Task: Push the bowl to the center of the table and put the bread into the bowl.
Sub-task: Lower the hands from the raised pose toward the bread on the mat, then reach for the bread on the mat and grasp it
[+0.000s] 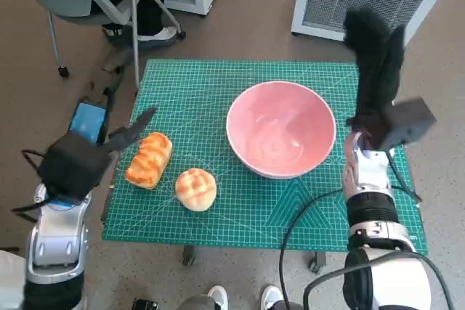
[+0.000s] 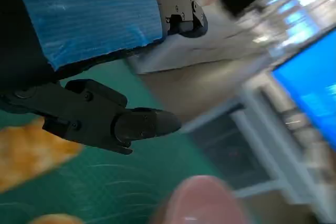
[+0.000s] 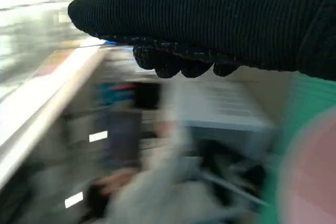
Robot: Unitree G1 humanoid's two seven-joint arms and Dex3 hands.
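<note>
Head view: the pink bowl [image 1: 281, 130] sits right of the counter's [image 1: 189, 85] middle, bread [image 1: 149, 160] left of it. The right hand [image 1: 374, 56] hovers empty, fingers extended.

Left wrist view: the left hand's [image 2: 79, 51] fingers [image 2: 131, 124] are spread, holding nothing. The bread looks soft; cup its sides gently.

Right wrist view: too blurred to add anything.

The left hand [image 2: 89, 51] holds nothing, its black fingers [image 2: 121, 121] stretched out over the green mat [image 2: 126, 182] on the bench. A piece of golden bread [image 2: 31, 153] lies just under the fingers, apart from them. Past the fingertips, a blurred pink bowl [image 2: 202, 203] rim shows. A blue screen [image 2: 310, 82] glows well beyond.
</note>
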